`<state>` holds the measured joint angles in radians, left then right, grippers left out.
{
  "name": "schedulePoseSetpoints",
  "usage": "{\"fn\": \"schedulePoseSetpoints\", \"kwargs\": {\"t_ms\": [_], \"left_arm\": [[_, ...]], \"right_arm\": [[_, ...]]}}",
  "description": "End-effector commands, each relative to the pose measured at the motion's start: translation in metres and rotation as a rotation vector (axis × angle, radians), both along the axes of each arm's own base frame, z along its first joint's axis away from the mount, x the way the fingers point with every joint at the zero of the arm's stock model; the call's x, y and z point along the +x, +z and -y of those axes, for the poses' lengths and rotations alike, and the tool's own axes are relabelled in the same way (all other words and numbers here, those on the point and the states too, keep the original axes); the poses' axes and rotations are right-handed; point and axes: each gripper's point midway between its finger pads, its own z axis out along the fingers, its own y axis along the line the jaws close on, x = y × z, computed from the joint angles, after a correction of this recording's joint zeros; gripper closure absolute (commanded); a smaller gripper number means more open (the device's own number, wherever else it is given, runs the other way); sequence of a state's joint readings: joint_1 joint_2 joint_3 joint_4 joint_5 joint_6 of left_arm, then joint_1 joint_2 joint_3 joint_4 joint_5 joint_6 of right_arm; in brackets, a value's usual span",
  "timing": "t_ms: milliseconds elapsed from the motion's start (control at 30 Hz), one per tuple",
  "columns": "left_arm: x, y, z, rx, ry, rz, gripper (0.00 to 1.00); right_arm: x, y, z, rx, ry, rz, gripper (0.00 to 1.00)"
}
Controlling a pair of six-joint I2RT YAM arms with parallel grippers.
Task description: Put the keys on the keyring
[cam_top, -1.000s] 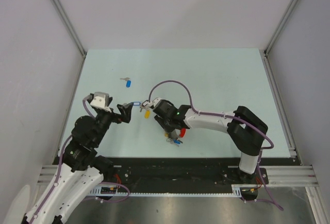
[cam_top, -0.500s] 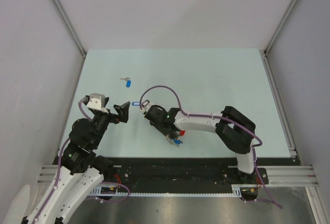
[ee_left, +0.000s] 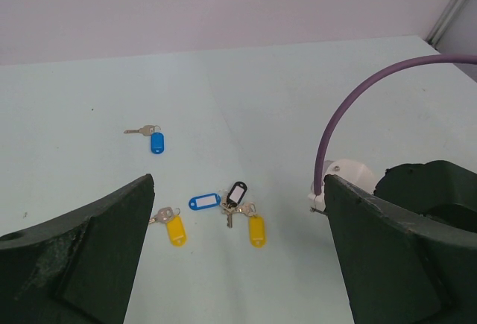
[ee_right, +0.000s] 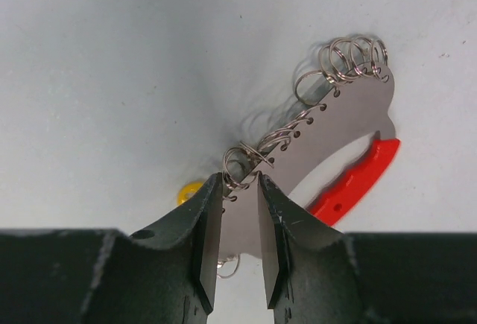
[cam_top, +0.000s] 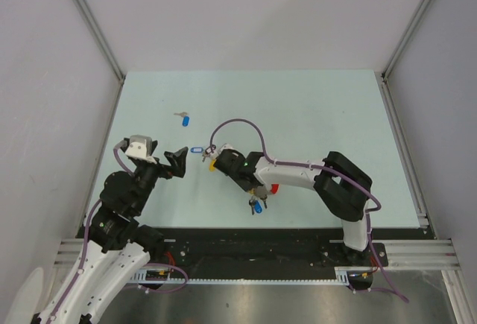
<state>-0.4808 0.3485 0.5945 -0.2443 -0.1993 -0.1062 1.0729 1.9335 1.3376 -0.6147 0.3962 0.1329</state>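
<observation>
The keyring (ee_right: 350, 115) is a silvery metal arc with wire loops, joined to a red plastic arc (ee_right: 356, 179). My right gripper (ee_right: 240, 182) is part open, its fingertips at a wire loop on the edge of the silvery arc. From above, its red part (cam_top: 271, 188) shows under the right forearm, and a blue-tagged key (cam_top: 258, 206) hangs there. Loose keys lie on the table: a blue-tagged one (ee_left: 156, 142) farther off, then a blue tag (ee_left: 203, 202), a black tag (ee_left: 237, 192) and two yellow tags (ee_left: 176, 230) (ee_left: 256, 230). My left gripper (ee_left: 238, 182) hangs open above them.
The right arm's purple cable (cam_top: 238, 123) loops over the middle of the pale green table (cam_top: 320, 108). Grey walls with metal rails (cam_top: 89, 22) close in the table on three sides. The left gripper (cam_top: 177, 162) sits close to the right wrist.
The right wrist has shifted left and a little to the front over the keyring, and its jaws have narrowed at a wire loop. The left arm drew back slightly early on, then held still.
</observation>
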Motion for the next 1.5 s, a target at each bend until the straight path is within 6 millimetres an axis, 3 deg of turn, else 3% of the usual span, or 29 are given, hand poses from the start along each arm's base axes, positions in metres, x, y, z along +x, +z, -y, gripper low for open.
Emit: {"fn": "schedulePoseSetpoints", "kwargs": {"t_ms": [0, 167, 533, 767, 900, 1000, 1367, 1467], "left_arm": [[0.002, 0.008, -0.001, -0.038, 0.010, 0.025, 0.00], [0.001, 0.010, -0.003, -0.044, 0.014, 0.031, 0.00], [-0.001, 0.012, -0.002, -0.052, 0.008, 0.040, 0.00], [-0.001, 0.011, 0.000, -0.054, 0.000, 0.038, 0.00], [-0.001, 0.011, 0.000, -0.052, -0.002, 0.038, 0.00], [0.000, 0.010, 0.001, -0.050, -0.005, 0.034, 0.00], [0.002, 0.006, 0.004, -0.044, -0.015, 0.020, 0.00], [0.002, 0.006, 0.004, -0.044, -0.017, 0.018, 0.00]], "right_arm": [[-0.005, 0.034, -0.014, 0.078, 0.004, 0.038, 0.69], [-0.018, 0.028, -0.016, 0.060, 0.004, 0.016, 0.69], [-0.023, 0.005, -0.004, -0.042, -0.021, 0.024, 0.72], [-0.018, 0.006, -0.003, -0.049, -0.026, 0.048, 0.82], [-0.014, 0.014, -0.004, -0.034, -0.030, 0.070, 0.96], [-0.008, 0.018, 0.000, -0.037, -0.041, 0.086, 1.00], [0.002, 0.023, 0.009, -0.047, -0.073, 0.107, 1.00], [0.000, 0.018, 0.008, -0.054, -0.069, 0.096, 0.93]]}}
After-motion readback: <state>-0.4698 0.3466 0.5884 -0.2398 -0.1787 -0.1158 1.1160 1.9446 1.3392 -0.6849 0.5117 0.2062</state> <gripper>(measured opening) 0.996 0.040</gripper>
